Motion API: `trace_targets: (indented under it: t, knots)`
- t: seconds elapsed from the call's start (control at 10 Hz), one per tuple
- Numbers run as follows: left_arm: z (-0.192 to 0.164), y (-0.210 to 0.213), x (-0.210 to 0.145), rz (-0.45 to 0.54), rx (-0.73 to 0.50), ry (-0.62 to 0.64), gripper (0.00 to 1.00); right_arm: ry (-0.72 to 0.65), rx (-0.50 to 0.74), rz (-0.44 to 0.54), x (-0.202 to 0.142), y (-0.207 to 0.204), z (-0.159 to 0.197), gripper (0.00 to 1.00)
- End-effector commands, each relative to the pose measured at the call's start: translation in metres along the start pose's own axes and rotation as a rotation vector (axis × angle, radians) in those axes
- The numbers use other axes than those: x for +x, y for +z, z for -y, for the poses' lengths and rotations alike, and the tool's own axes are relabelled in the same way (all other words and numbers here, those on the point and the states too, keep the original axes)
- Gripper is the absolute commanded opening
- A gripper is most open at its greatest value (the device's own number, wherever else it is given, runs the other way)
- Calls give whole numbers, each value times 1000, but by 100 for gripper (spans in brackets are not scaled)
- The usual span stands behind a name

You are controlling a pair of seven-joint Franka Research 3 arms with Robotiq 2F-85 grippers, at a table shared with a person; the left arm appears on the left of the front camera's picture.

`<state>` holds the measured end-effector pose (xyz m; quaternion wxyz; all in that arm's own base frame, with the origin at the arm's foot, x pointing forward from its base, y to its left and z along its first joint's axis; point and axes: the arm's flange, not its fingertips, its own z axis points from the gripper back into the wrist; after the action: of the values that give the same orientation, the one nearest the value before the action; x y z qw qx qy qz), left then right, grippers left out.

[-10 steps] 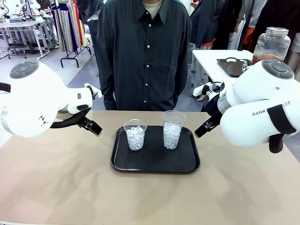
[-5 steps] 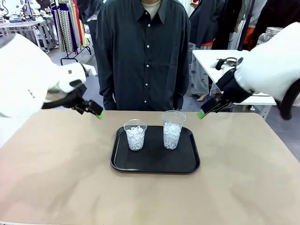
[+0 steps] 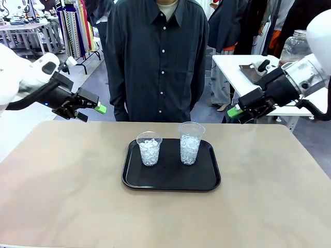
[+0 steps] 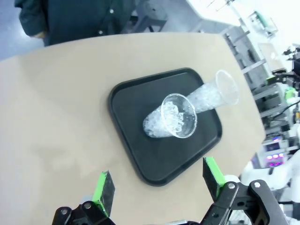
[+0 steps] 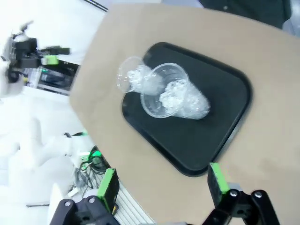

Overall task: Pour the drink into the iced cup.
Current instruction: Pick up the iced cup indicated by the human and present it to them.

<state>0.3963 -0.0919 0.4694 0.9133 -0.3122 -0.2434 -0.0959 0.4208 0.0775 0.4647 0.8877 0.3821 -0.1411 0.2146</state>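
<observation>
The person (image 3: pixel 160 57) across the table is cut off at the top of the front view, and the table edge hides them from the waist down; both of their hands are out of sight behind the table. The white arms run off the picture's sides, so little more than their wrists shows. On the white side table (image 3: pixel 230 67) at the back right stands a lidded glass jar (image 3: pixel 297 44), its lower half covered by the right arm, so what it holds cannot be told. A dark tray-like thing beside the jar is partly hidden too.

The table (image 3: pixel 77 196) is a plain tan surface with a soft sheen. Behind it lies a showroom-like space with a grey floor, a clothes rack (image 3: pixel 77 28) at the back left and more people standing at the back right.

A black tray (image 3: pixel 170 180) with rounded corners sits at the middle of the table. Two clear plastic cups stand upright on it, near each other but not touching. The taller cup (image 3: pixel 190 143) is on the robot's right and the shorter cup (image 3: pixel 149 150) on its left. Both are packed with white ice.

The left pincer (image 4: pixel 156 168) hangs above the table's far left part with its green-padded fingers spread wide, holding nothing. The right pincer (image 5: pixel 161 167) hangs off the far right corner, likewise spread wide and empty. Both are well apart from the cups.
</observation>
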Motion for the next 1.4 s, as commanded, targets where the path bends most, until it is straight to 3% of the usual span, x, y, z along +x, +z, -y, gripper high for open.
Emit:
trace_targets:
  t: [0.0,0.1,0.2,0.3,0.6,0.7,0.8,1.0,1.3]
  knots:
    - [-18,-11,6,-5,-72,42,100,-28,95,-20,13,-3,21,100]
    - [-21,-12,6,-18,-68,41,100,-22,92,-18,14,-3,21,100]
    - [-12,-13,2,-18,42,-68,100,22,-16,4,11,-4,16,100]
    - [-15,-3,-1,-6,-59,56,100,-43,85,-20,2,-2,20,100]
    - [-17,-8,-2,-19,-24,43,100,-39,55,-38,4,-3,22,100]
    - [-24,-1,1,-39,-134,85,100,-136,82,-42,13,-6,25,100]
    - [-42,10,5,-32,-238,140,100,-249,186,-48,23,1,38,100]
    - [-71,24,10,-32,-396,228,100,-360,322,-67,30,14,62,100]
    - [-100,9,13,-61,-501,313,100,-528,513,-56,32,16,99,100]
